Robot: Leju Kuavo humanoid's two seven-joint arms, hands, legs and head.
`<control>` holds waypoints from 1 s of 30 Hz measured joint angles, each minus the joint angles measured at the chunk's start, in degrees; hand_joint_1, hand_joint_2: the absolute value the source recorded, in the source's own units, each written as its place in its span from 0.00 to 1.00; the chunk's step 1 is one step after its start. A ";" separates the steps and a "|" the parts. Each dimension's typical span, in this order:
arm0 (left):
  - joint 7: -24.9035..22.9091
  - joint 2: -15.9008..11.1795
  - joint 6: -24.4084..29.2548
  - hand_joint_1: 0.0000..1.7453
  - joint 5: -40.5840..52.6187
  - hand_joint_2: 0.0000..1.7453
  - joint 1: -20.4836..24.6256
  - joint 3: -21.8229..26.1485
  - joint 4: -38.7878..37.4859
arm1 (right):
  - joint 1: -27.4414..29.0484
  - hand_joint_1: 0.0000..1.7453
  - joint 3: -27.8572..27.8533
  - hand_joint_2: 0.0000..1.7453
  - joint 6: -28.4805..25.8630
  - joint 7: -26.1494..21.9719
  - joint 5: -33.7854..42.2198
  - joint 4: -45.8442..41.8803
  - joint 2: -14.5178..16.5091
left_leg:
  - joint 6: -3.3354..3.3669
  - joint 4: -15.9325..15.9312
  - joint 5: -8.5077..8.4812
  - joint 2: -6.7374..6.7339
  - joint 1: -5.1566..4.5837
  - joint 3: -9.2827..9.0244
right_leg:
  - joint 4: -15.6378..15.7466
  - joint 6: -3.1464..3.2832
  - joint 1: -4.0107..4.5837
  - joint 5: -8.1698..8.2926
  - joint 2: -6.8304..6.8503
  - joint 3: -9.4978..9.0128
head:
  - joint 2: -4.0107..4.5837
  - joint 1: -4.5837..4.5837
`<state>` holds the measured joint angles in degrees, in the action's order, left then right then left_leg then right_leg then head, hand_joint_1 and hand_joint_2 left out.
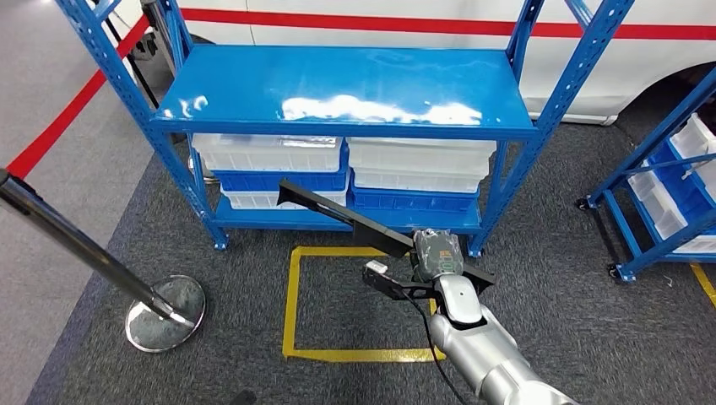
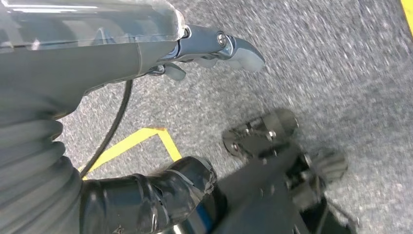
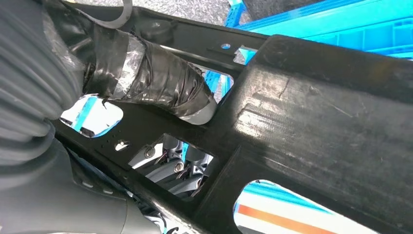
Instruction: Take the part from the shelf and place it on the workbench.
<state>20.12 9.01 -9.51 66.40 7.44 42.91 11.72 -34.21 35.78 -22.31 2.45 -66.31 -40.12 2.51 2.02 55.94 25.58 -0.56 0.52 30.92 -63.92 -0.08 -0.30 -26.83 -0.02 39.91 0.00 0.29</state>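
Right hand [image 1: 436, 253], at the end of the silver arm, grips the long black part [image 1: 338, 213] near its closer end, thumb [image 3: 160, 85] pressed over the panel; the part's long axis runs up and to the left toward the blue shelf [image 1: 346, 89], clear of it. Left hand [image 2: 214, 48] hangs over the carpet, nothing in it; its fingers are open, not curled

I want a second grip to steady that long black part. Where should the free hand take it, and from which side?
Probably on the long narrow arm of the black part, out toward the shelf, coming from the robot's left. The right hand holds the near end, so the far end sticks out unsupported, and the left hand is empty.
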 joint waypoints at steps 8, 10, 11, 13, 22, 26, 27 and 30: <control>0.21 0.00 0.09 0.00 0.00 1.00 -0.36 -0.16 0.00 | 1.91 1.00 0.07 1.00 0.37 0.32 0.00 -2.40 -0.75 | -1.02 2.13 -2.77 0.01 0.16 5.55 | 1.39 -0.59 -0.71 -1.90 -0.02 -7.09 | 0.00 -0.02; 0.26 0.00 0.09 0.00 0.00 1.00 -0.33 -0.20 0.00 | 2.10 1.00 0.08 1.00 0.36 0.32 0.00 -2.80 -0.81 | -1.77 2.46 -3.30 0.01 0.09 6.05 | 3.90 0.01 -0.39 -2.23 -0.13 -8.27 | 0.00 -0.03; 0.28 0.00 0.09 0.00 0.00 1.00 -0.33 -0.22 0.00 | 2.23 1.00 0.09 1.00 0.36 0.32 0.00 -2.93 -0.84 | -2.16 2.44 -3.63 0.05 0.11 6.10 | 3.83 0.41 -0.24 -1.78 -0.15 -8.04 | 0.00 -0.04; 0.29 -0.01 0.14 0.00 0.00 1.00 -0.39 -0.23 0.00 | 2.36 1.00 0.09 1.00 0.36 0.32 0.01 -3.08 -0.86 | -2.89 2.84 -3.29 0.13 0.31 6.54 | 4.14 1.48 -0.33 -1.07 0.01 -7.59 | 0.00 -0.03; 0.48 -0.04 0.71 0.00 0.09 1.00 -0.40 -0.26 0.00 | 3.68 1.00 0.09 1.00 0.26 0.03 0.89 -3.46 -0.84 | -3.10 10.16 3.31 0.23 0.37 4.71 | 4.35 2.67 0.13 2.36 0.14 -3.56 | 0.00 -0.08; 0.53 -0.20 0.77 0.00 0.08 1.00 -0.37 -0.28 0.00 | 3.99 1.00 0.09 1.00 0.15 -0.39 1.66 -3.82 -0.82 | -1.96 1.46 2.02 0.20 -0.41 -0.61 | 4.69 1.42 0.09 3.51 0.17 -3.21 | 0.00 -0.09; 0.55 -0.19 0.76 0.00 0.07 1.00 -0.39 -0.28 0.00 | 4.13 1.00 0.08 1.00 0.12 -0.59 1.92 -3.92 -0.81 | -1.63 1.04 1.66 0.20 -0.38 -0.62 | 4.85 1.03 0.08 3.72 0.17 -3.23 | 0.00 -0.09; 0.57 -0.17 0.73 0.00 0.02 1.00 -0.43 -0.32 0.00 | 4.42 1.00 0.07 1.00 -0.01 -0.92 2.43 -4.16 -0.89 | -0.51 -0.34 0.39 0.01 0.06 -0.65 | 2.21 0.10 0.07 1.58 0.05 -2.02 | 0.00 -0.04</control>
<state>20.69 8.84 -8.78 66.42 7.01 42.58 11.72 -29.79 35.85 -22.32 1.53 -63.89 -44.28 1.62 1.52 55.60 25.97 -0.55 0.57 30.27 -61.71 0.03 -0.22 -25.25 0.03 37.89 0.00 0.25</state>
